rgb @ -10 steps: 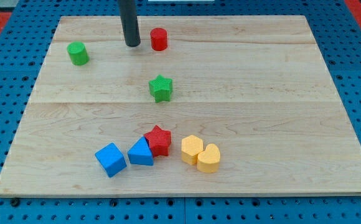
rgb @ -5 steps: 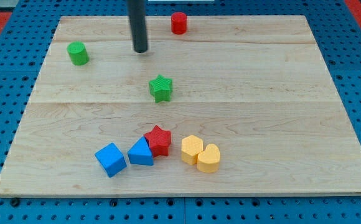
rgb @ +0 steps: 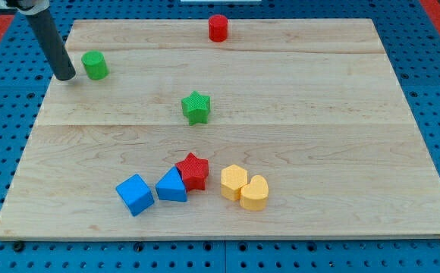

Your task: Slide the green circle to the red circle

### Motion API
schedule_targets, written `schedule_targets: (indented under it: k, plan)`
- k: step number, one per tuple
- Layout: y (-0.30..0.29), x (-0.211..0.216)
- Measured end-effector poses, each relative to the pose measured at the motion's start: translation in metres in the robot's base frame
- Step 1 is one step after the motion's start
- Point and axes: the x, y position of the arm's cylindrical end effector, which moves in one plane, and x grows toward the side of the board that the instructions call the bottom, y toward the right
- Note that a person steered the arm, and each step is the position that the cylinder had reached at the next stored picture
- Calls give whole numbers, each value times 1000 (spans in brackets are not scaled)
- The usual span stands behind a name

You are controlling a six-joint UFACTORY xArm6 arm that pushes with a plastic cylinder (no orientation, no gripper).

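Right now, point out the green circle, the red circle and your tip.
green circle (rgb: pixel 95 64), camera view, on its side wall.
red circle (rgb: pixel 218 28), camera view, on its side wall.
my tip (rgb: pixel 66 77), camera view, the rod's very lower end.

Bright, even light falls from above on the wooden board (rgb: pixel 296 91), with no glare on it. Every block throws only a small soft shadow at its base, as under the green star (rgb: pixel 196 108). My tip (rgb: pixel 66 76) at ten o'clock looks sharp. Focus holds edge to edge, without visible bending.
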Motion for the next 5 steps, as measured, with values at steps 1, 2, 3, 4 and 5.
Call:
schedule_targets:
  k: [1,2,3,4,5]
  plan:
    - [84,-27]
    - [121,-55]
    - [132,-67]
    - [88,-68]
    - [145,-88]
